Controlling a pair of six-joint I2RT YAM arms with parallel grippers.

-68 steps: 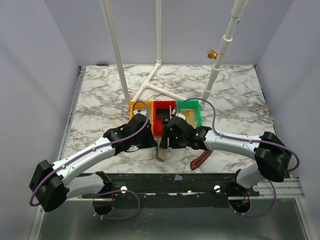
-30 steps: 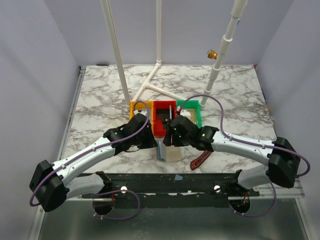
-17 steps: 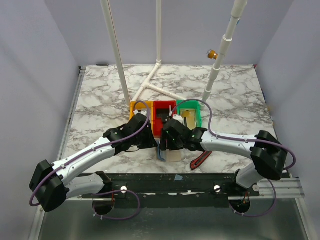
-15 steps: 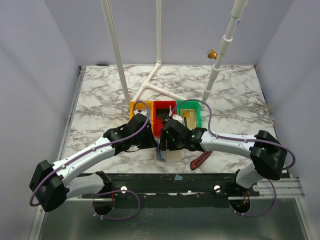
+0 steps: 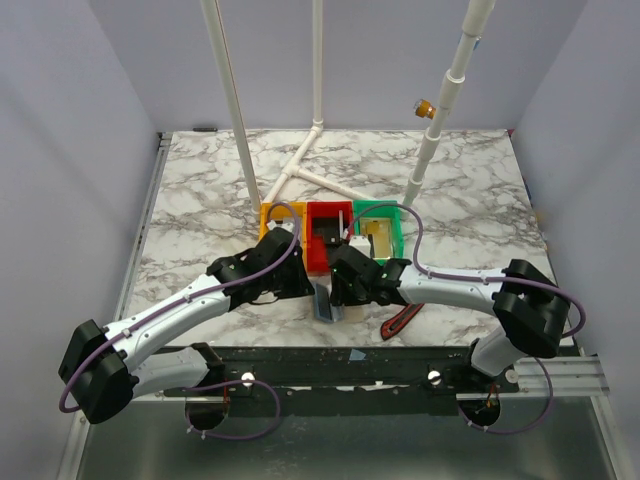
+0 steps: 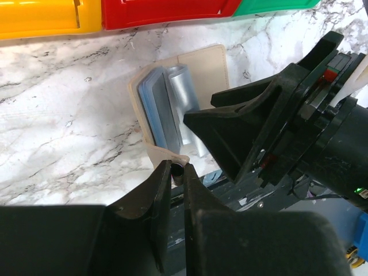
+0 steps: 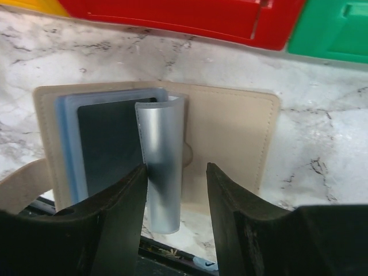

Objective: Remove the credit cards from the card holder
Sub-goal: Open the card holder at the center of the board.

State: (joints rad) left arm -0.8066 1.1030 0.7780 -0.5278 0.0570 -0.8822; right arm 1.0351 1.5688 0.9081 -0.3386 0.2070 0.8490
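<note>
The card holder (image 7: 233, 138) lies open on the marble near the table's front edge, tan outside with a blue-grey pocket (image 7: 68, 144). A dark card (image 7: 109, 144) sits in that pocket, and a silver-grey flap (image 7: 164, 172) stands curled up at the fold. My right gripper (image 7: 175, 184) is open just above the holder, its left finger against the flap. My left gripper (image 6: 177, 169) is shut on the holder's tan strap at its near edge. In the top view the holder (image 5: 325, 305) is mostly hidden between the left gripper (image 5: 305, 287) and the right gripper (image 5: 342, 292).
Yellow (image 5: 270, 213), red (image 5: 325, 212) and green (image 5: 395, 213) bins stand just behind the holder; a yellowish flat piece (image 5: 380, 236) lies in the green one. A red-and-black tool (image 5: 402, 320) lies to the right. White pipes (image 5: 300, 170) cross the back. The table edge is close.
My right gripper came down onto the opened holder and now covers its pale right half. My left gripper has kept still, shut on the strap.
</note>
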